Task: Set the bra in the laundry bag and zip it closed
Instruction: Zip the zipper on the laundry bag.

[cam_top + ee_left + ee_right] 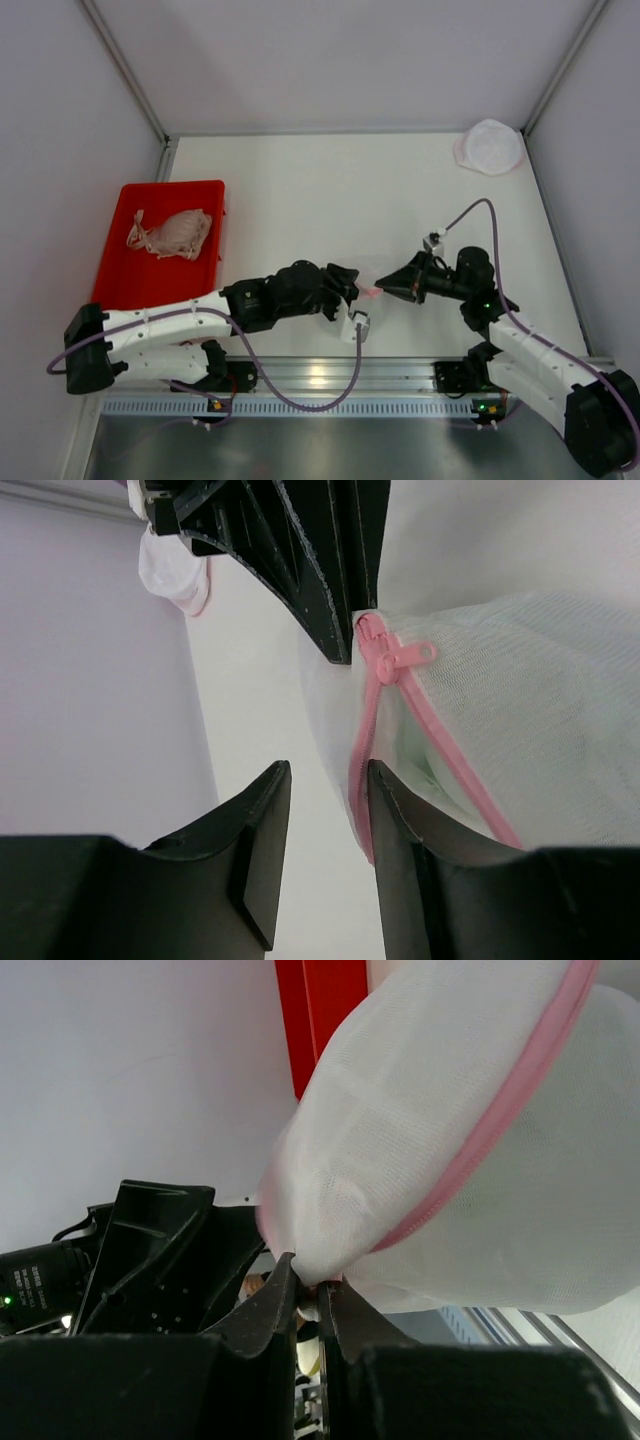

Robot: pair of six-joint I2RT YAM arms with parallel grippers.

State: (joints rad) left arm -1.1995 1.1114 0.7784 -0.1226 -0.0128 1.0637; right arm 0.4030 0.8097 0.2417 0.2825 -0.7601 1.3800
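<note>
centring of the zipper pull (400, 658) inside the released left end effector (328, 775) is advised, the laundry bag (430, 1140) being clenched by the right end effector (308, 1275).

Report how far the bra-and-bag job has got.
Done: nothing yet; the bra lies in the red tray. In hand: the right gripper pinches the laundry bag near its pink zipper, which is parted, and the left gripper stands open at the zipper. Left: put the bra in the bag and zip it shut.

Part of laundry bag (450, 1140) hidden by left gripper
</note>
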